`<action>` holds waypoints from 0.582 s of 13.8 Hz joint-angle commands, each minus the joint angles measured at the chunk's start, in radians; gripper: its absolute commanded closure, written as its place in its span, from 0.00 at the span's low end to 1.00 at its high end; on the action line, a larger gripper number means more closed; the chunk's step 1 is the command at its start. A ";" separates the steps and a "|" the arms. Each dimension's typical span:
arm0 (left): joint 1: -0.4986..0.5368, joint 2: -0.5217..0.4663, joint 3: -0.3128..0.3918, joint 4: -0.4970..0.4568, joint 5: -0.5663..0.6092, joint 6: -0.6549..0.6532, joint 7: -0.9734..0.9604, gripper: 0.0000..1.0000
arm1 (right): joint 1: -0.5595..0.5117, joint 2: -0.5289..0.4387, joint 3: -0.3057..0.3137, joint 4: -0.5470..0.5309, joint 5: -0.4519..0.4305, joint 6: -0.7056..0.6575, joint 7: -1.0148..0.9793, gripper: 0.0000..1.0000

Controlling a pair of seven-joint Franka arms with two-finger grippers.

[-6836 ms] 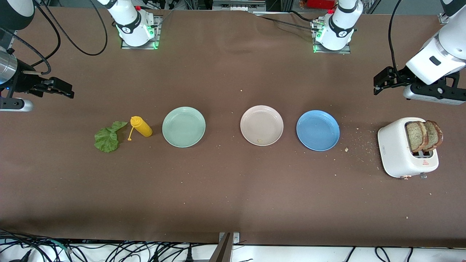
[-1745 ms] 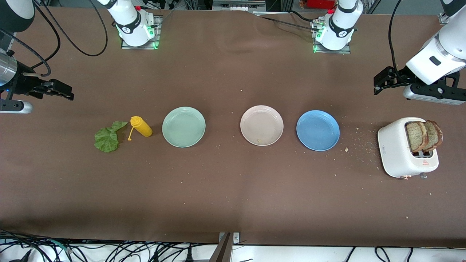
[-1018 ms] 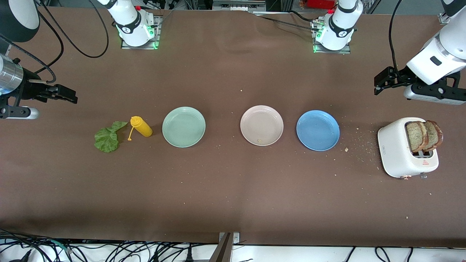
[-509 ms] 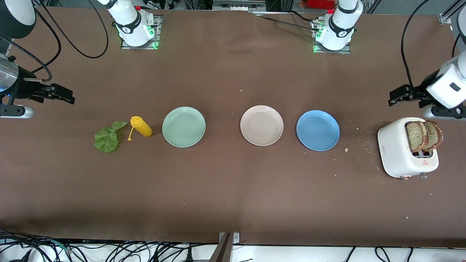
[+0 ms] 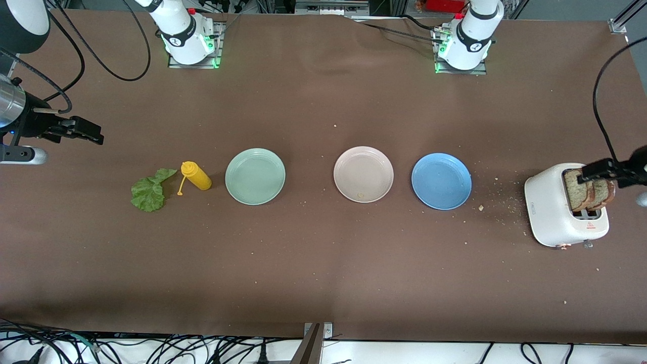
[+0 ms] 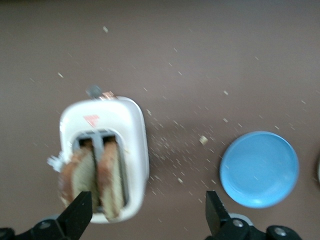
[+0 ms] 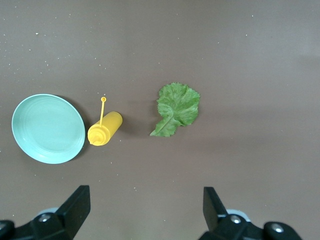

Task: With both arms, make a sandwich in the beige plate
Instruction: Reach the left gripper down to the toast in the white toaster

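Bread slices [image 5: 589, 189] stand upright in the white toaster [image 5: 553, 212] at the left arm's end of the table, the left gripper [image 6: 145, 217] spread wide above them, while the beige plate [image 5: 363, 174] sits empty between the mint-green plate [image 5: 255, 176] and blue plate [image 5: 441, 181], and the right gripper [image 7: 145, 212], also spread, hangs above the table near the lettuce leaf [image 5: 148, 191] and yellow squeeze bottle [image 5: 196, 175].
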 commanded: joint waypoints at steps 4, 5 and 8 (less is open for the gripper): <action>0.042 0.048 -0.012 -0.069 0.091 0.115 0.007 0.04 | 0.000 0.004 -0.004 0.020 0.008 -0.007 0.008 0.00; 0.044 0.045 -0.012 -0.102 0.091 0.128 0.005 0.06 | 0.000 0.004 -0.004 0.020 0.008 -0.007 0.007 0.00; 0.060 0.039 -0.012 -0.159 0.089 0.142 0.005 0.06 | 0.000 0.003 -0.004 0.024 0.008 -0.007 0.008 0.00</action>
